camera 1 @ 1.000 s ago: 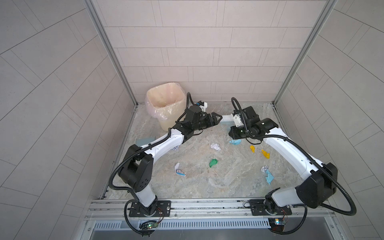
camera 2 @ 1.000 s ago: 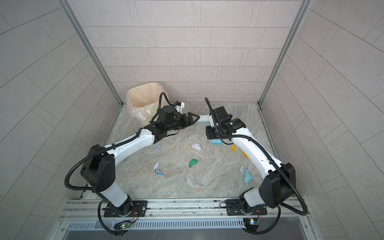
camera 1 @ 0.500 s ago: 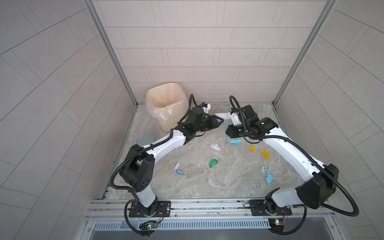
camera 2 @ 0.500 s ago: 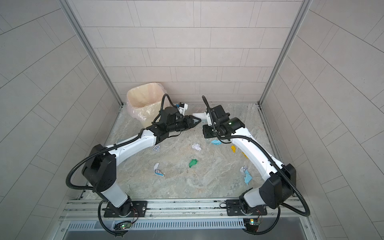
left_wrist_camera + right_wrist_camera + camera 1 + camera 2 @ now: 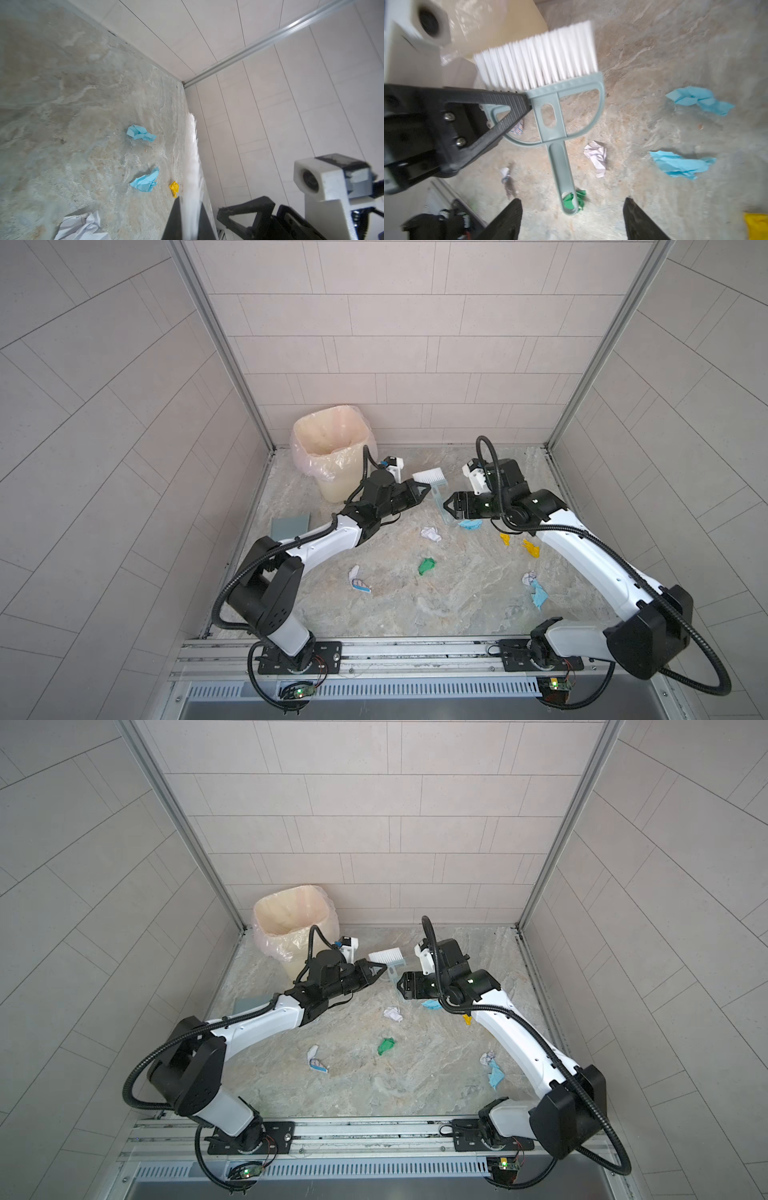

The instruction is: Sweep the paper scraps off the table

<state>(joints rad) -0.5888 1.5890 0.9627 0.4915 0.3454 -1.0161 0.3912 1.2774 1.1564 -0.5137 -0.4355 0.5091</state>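
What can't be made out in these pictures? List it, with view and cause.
- Dustpan: in a top view, mostly behind the left arm.
- Yellow scraps: in a top view, the right arm covers all but a bit.
- Yellow scrap: right wrist view, cut off by the frame edge.
- Brush: left wrist view, edge-on and blurred; the left pincer hides its handle.
- Green scrap: right wrist view, partly behind the brush handle.

Veined surface [image 5: 407, 614]: paper scraps [image 5: 427, 565] around centre and toward 3 o'clock; lined bin [image 5: 332, 472] at 11 o'clock; dustpan [image 5: 291, 525] at 9 o'clock.
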